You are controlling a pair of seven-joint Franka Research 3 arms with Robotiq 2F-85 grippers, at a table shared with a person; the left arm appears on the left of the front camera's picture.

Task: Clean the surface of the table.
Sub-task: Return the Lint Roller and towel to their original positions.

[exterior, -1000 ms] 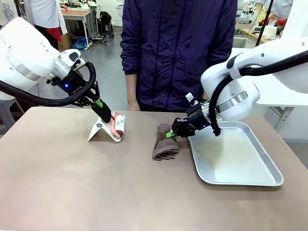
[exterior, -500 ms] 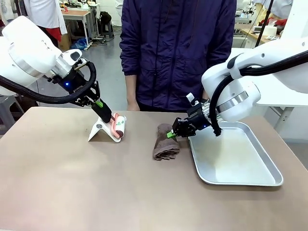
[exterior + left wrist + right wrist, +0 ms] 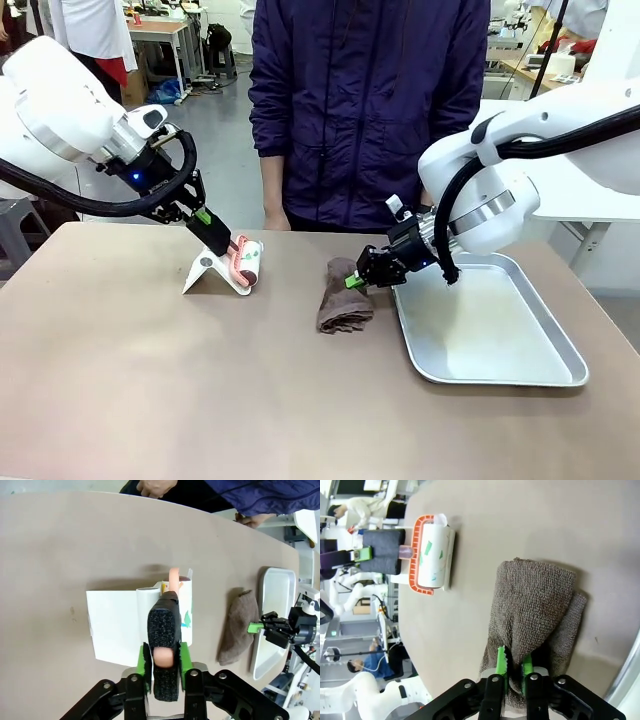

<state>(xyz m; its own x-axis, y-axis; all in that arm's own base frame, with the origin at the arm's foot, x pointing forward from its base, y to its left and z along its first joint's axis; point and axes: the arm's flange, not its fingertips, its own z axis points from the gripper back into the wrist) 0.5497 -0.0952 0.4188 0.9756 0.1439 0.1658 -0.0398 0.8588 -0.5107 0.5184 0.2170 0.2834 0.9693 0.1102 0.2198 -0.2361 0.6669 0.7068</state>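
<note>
Table: the wide matte brownish-taupe table (image 3: 150,390) is lying under both my arms.
Tray: the shiny silver rectangular tray (image 3: 560,345) is sitting beside the towel, holding nothing.
Towel: my right claw (image 3: 512,667) is pinching the folded brown terry towel (image 3: 535,610).
Roller: my left claw (image 3: 164,664) is clamping the black foam handle (image 3: 164,630) of the orange-framed lint roller (image 3: 430,555); the right wrist view is showing its drum, resting on a white stand (image 3: 205,270).

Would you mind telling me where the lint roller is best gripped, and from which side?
By its handle, the padded shaft sticking out from the roller head toward the robot's left. Come from that side, fingers either side of the shaft, as the left tool sits now.
</note>
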